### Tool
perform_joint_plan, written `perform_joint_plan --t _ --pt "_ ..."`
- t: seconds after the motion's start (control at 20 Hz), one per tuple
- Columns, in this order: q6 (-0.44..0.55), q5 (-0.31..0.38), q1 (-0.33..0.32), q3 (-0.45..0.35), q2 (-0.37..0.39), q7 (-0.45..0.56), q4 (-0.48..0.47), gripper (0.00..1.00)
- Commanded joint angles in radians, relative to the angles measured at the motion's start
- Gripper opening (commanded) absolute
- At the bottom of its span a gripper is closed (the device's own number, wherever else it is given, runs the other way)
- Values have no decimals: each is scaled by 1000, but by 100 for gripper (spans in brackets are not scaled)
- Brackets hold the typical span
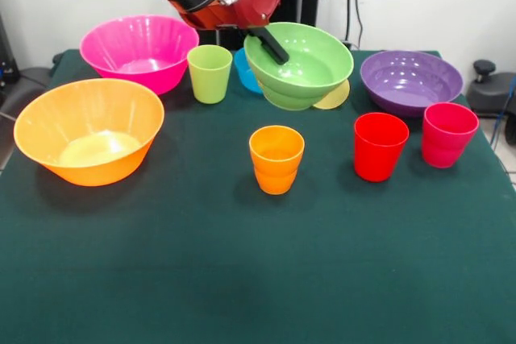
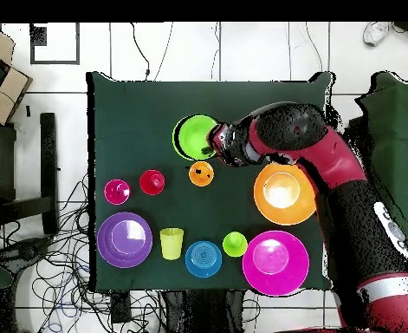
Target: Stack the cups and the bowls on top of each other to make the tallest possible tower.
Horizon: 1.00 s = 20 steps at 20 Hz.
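Note:
My gripper (image 1: pixel 274 54) (image 2: pixel 214 139) is shut on the left rim of the small light green bowl (image 1: pixel 310 70) (image 2: pixel 192 136), one black finger (image 1: pixel 270 46) inside it. The bowl hangs tilted above the table's front middle. The orange ribbed cup (image 1: pixel 276 159) (image 2: pixel 201 173) stands upright behind and below it. The small blue bowl (image 1: pixel 243 72) (image 2: pixel 203 258) and the pale yellow cup (image 1: pixel 336 97) (image 2: pixel 171 243) are partly hidden behind the held bowl in the front view. In a row on the right stand the red cup (image 1: pixel 380 146) (image 2: pixel 152 181) and the pink-red cup (image 1: pixel 448 134) (image 2: pixel 116 191).
In the front view, the large orange bowl (image 1: pixel 89 130) (image 2: pixel 284 192) sits at the left. The pink bowl (image 1: pixel 139 50) (image 2: pixel 275 263) and lime green cup (image 1: pixel 210 74) (image 2: pixel 235 244) are behind it. The purple bowl (image 1: pixel 411 80) (image 2: pixel 125 239) is back right. All rest on a green cloth table (image 1: pixel 242 279).

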State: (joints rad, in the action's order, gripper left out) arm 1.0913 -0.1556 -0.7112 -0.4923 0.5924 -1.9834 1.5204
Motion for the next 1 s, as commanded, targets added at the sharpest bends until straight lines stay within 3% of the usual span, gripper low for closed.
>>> perform_joint_plan --t 0.05,1.0 --pt "35 117 22 -45 -68 173 26 0" --pt "19 168 9 -74 -83 146 16 0"
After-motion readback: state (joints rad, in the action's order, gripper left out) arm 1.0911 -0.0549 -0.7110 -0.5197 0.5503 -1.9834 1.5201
